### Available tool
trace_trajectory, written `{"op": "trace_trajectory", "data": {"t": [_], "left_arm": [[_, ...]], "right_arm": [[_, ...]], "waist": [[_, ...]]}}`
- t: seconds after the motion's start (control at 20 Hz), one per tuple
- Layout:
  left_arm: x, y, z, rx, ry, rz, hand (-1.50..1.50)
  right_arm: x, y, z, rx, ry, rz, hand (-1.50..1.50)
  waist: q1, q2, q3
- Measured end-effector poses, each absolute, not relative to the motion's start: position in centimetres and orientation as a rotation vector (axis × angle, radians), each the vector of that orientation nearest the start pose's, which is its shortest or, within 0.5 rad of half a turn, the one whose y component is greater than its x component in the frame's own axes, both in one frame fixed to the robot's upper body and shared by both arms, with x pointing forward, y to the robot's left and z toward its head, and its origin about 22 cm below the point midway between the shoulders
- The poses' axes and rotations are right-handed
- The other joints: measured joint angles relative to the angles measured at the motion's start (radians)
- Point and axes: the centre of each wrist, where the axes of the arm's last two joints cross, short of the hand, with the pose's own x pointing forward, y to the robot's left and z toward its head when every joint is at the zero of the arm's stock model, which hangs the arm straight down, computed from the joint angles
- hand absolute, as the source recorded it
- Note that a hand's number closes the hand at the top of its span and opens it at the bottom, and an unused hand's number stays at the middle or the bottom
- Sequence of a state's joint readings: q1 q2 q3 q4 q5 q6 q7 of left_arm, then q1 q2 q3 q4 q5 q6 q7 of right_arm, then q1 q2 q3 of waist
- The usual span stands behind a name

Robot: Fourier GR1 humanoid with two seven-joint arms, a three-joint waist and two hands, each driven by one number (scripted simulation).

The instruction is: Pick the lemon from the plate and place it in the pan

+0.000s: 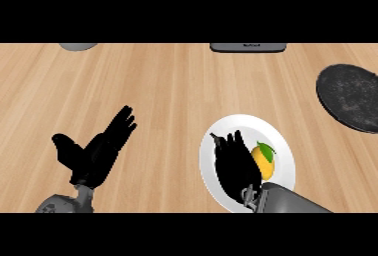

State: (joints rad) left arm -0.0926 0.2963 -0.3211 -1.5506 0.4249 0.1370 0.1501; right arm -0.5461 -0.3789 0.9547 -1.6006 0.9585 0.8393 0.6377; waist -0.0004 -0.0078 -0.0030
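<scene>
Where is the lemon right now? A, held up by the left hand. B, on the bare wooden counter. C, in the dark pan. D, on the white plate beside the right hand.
D: the lemon lies on the white plate, with the right hand over the plate just beside it; the pan sits apart.

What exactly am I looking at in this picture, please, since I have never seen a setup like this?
This is one view from a humanoid robot's head, looking steeply down at a wooden counter. The two black shapes are its hands on grey forearms, coming in from the lower edge. The left hand is open at the lower left, holding nothing. The right hand is over a white plate, fingers straight, just beside a yellow lemon that lies on the plate. It does not hold the lemon yet. The dark round thing at the right edge is the pan, where the lemon should go. Along the far edge, two grey objects are cut off; I cannot tell what they are.
</scene>
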Motion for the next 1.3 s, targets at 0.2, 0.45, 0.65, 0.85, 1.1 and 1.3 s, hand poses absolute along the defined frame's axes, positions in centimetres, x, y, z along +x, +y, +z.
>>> {"op": "trace_trajectory", "data": {"t": [0.2,0.45,0.65,0.85,1.1,1.3], "left_arm": [[25.3,21.8,1.6,-0.221,-1.36,-0.083,0.0],[25.5,21.7,1.6,-0.218,-1.356,-0.085,0.0],[25.4,21.3,0.9,-0.22,-1.362,-0.087,0.0],[25.5,21.7,1.0,-0.228,-1.357,-0.087,0.0],[25.6,21.8,0.8,-0.226,-1.357,-0.081,0.0],[25.4,21.6,0.9,-0.232,-1.355,-0.086,0.0]], "right_arm": [[21.7,-6.4,5.2,-1.013,-0.614,2.178,-1.5],[21.1,-6.3,4.6,-1.066,-0.576,2.146,-1.5],[21.3,-6.7,3.9,-1.14,-0.533,2.156,-1.5],[21.8,-7.3,3.5,-1.243,-0.495,2.163,-1.5],[22.7,-8.7,3.0,-1.273,-0.477,2.161,-1.5],[22.9,-9.7,2.9,-1.282,-0.478,2.16,-1.5]], "waist": [[-0.002,0.003,0.002],[0.0,0.006,0.003],[0.001,0.007,0.003],[0.003,0.007,0.003],[0.003,0.007,0.003],[0.003,0.007,0.003]]}}
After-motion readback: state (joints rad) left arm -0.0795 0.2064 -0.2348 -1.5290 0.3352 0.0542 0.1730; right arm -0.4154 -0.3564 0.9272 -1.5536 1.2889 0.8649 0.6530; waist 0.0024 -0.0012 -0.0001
